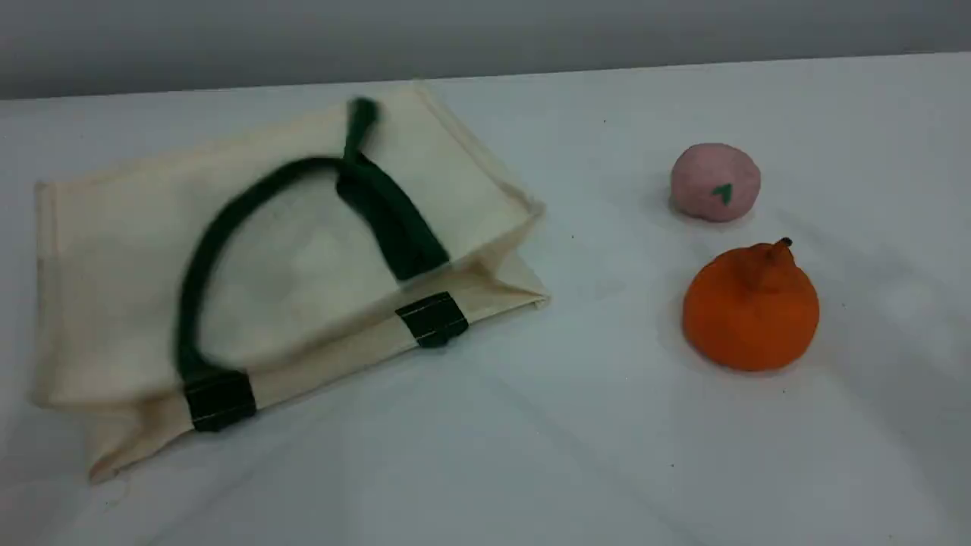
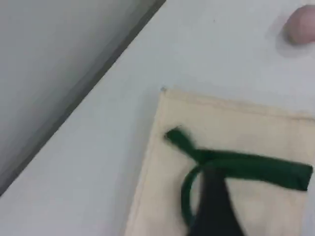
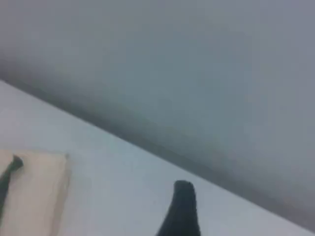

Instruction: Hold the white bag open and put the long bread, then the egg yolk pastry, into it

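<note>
White bag (image 1: 303, 258) lies flat; its green patches (image 1: 432, 318) show no readable writing.

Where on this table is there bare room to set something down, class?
Bare patches: between the white bag and the orange fruit; the whole near edge below both; the far strip behind the bag. Crowded: the right side, where the pink ball sits close behind the fruit.

White bag (image 1: 303, 250): matt cream canvas w/ woven green strap handles (image 1: 227, 220); pink ball (image 1: 714, 182) & orange fruit (image 1: 751, 307) matt, doughy.
</note>
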`<state>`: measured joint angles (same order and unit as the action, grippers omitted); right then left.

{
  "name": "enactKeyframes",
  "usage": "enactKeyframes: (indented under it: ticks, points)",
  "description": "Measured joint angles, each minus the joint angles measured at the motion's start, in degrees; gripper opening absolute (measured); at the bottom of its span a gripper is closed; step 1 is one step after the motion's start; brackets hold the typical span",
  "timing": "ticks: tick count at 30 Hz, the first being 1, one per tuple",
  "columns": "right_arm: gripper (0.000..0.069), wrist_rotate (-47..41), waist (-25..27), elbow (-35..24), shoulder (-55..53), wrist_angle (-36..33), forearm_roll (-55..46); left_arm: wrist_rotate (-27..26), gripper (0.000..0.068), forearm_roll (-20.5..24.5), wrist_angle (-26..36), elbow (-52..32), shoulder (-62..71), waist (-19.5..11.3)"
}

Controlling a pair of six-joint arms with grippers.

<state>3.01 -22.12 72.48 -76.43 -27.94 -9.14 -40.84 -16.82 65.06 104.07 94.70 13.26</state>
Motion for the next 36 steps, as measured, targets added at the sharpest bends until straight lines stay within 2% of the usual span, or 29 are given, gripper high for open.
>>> enactKeyframes:
  ticks: [3,7,10,13,18,21,27,36]
  points:
    - [0.0571,0.0,0.0,0.0,0.6,-1.6,0.0,3.4,0.0541,-1.6,-1.9,0.0,-0.1,0.0]
    - [0.0571,0.0,0.0,0.0,4.1,-2.0,0.0,8.1,0.0558,0.4,-3.9,0.1,-2.0,0.0]
    - [0.0571,0.1,0.0,0.0,8.2,-2.0,0.0,12.0,0.0559,3.6,-4.2,0.1,-4.7,0.0]
    - [0.0571,0.1,0.0,0.0,13.2,-4.6,0.2,16.1,0.0559,6.8,-2.1,0.1,-8.4,0.0]
    - [0.0571,0.1,0.0,0.0,23.2,-13.2,1.2,22.8,0.0559,11.5,4.3,0.1,-15.8,0.0]
    - [0.0571,0.1,-0.1,0.0,29.7,-17.6,2.9,24.3,0.0559,13.0,5.0,-0.1,-20.4,0.0]
    - [0.0570,0.5,-0.1,0.1,42.5,-27.4,4.7,28.0,0.0559,12.1,5.0,-4.4,-30.6,0.0]
    - [0.0570,0.0,-0.1,-0.5,56.3,-37.7,10.5,28.1,0.0559,11.9,4.9,-20.6,-50.6,0.0]
